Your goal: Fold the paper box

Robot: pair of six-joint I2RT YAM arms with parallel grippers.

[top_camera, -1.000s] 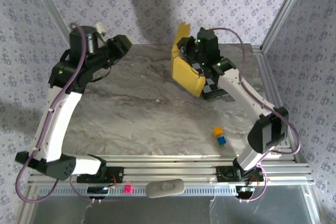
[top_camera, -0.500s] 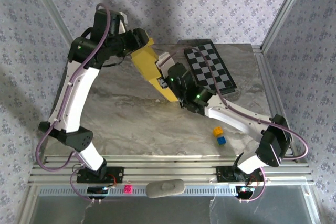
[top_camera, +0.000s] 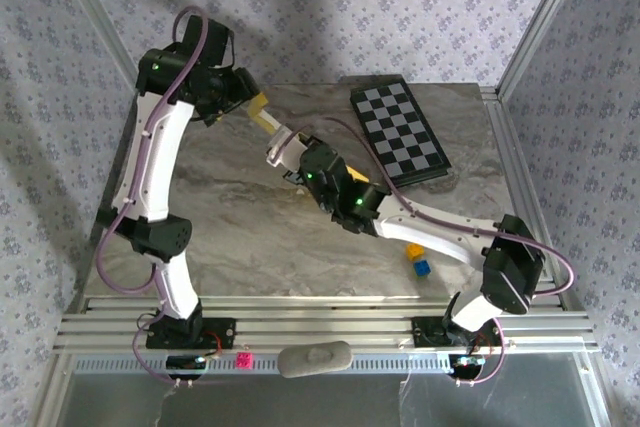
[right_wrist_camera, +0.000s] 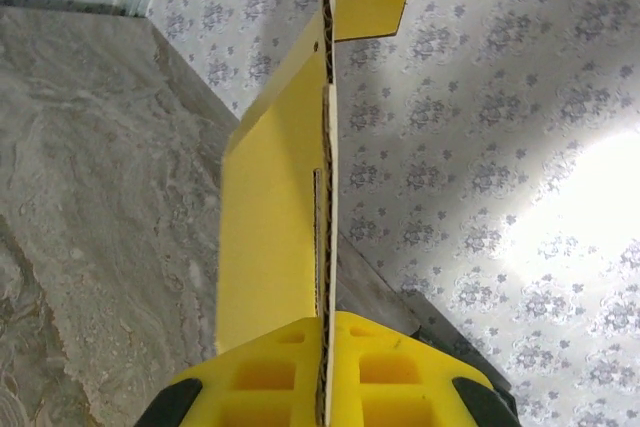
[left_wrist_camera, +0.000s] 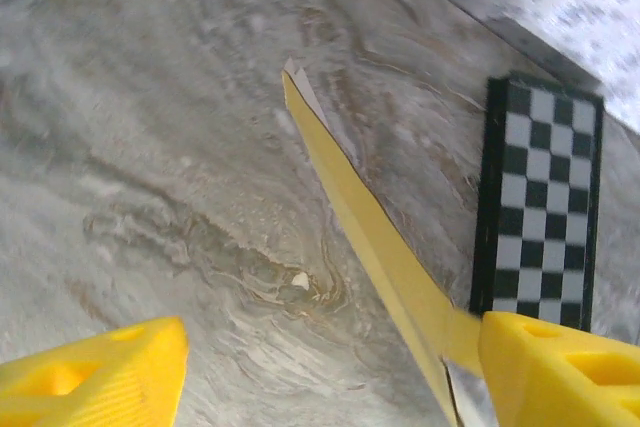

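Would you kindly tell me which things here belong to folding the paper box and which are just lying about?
For the job:
- paper box, held between the right jaws

Lying about:
- chequered board
- yellow cube
- blue cube

Right end effector [right_wrist_camera: 322, 352] at 6 o'clock, yellow fingers [right_wrist_camera: 260, 382] clamped on the paper box [right_wrist_camera: 270, 227]. Box seen edge-on, standing upright, running up to 12 o'clock. One flap [right_wrist_camera: 368, 7] sticks out toward 1 o'clock at the top. Grey marbled desk [right_wrist_camera: 90, 177] at 9 o'clock. Patterned wall [right_wrist_camera: 480, 97] from 12 to 4 o'clock, with a bright light patch at 3 o'clock.
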